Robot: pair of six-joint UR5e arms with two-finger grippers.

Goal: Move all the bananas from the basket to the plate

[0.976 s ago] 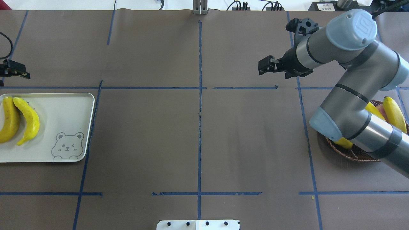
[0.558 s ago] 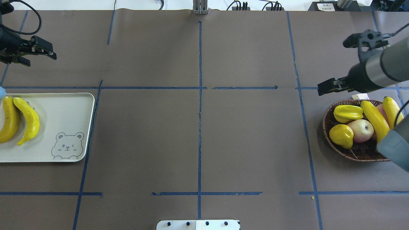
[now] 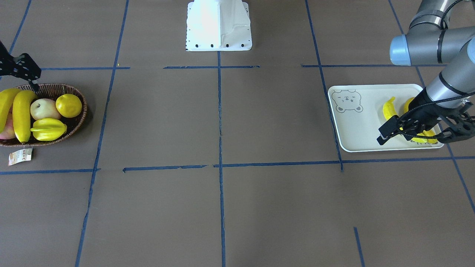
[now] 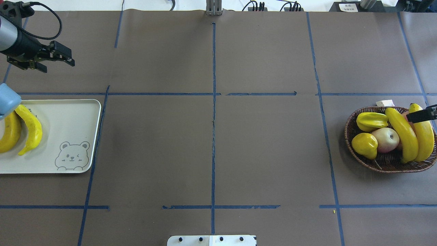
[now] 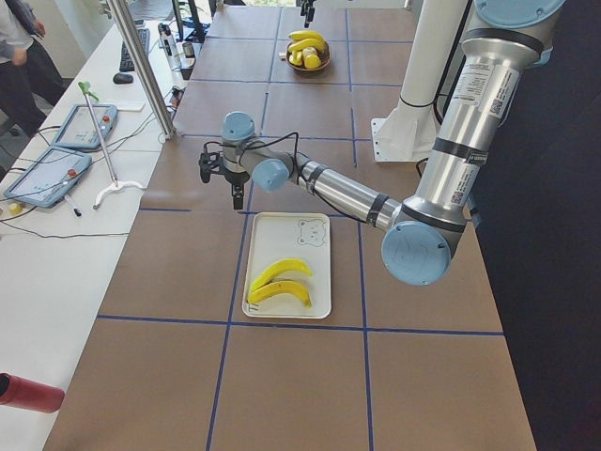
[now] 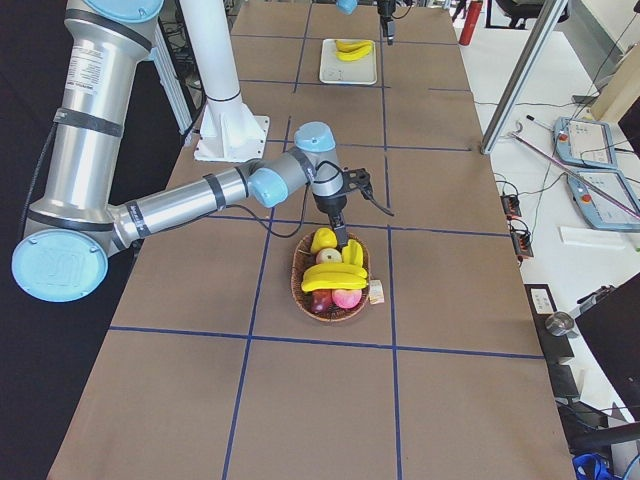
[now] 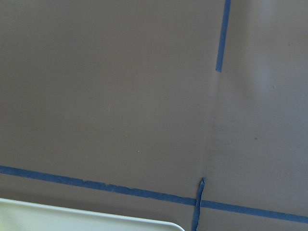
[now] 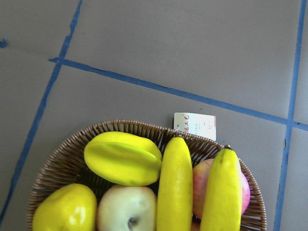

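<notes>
I see the left gripper [image 4: 70, 58] apart, empty, at 12 o'clock of the plate [image 4: 68, 119]; the right gripper [image 4: 414, 117] is above the bananas [image 4: 404, 135] in the basket [image 4: 348, 133], its state I cannot tell.

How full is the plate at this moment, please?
Partly full: two bananas lie side by side at one end of the plate.

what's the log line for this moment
plate: two bananas | basket: two bananas remaining | left jaws: open, empty, over table past plate | right jaws: over basket, opening unclear
</notes>
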